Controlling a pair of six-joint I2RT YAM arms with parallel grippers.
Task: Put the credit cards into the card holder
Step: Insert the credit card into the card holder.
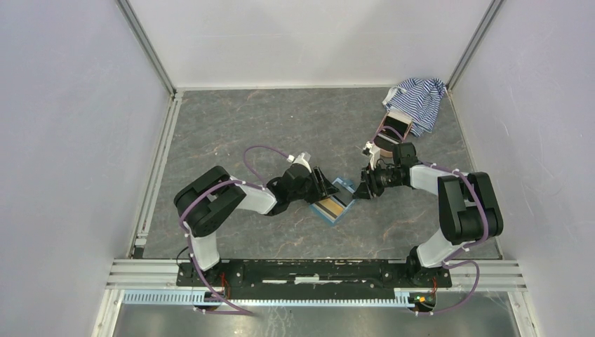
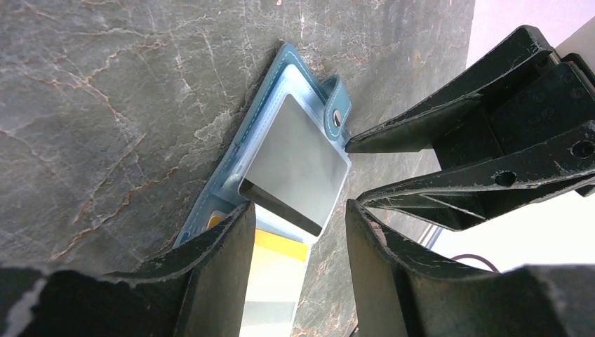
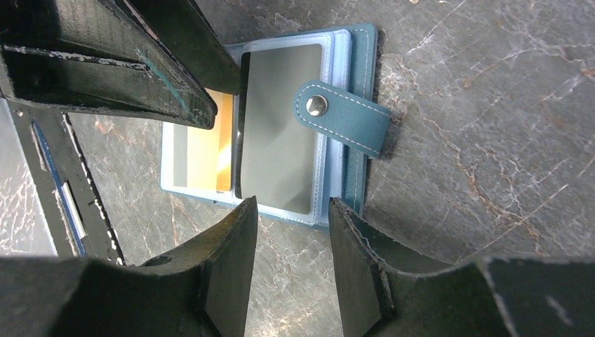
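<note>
We recorded: holder (image 3: 361,49), open, between left gripper (image 2: 298,210) and right gripper (image 3: 291,207); grey card (image 3: 277,126) just ahead of the left, likely for pushing in; both parted, empty.

Grey marbled tabletop (image 1: 281,126) between pale walls (image 1: 70,140).

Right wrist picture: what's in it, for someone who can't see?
An open teal card holder lies on a grey table, holding a dark grey card and a gold card. The open right tool and left tool hover near it.
</note>
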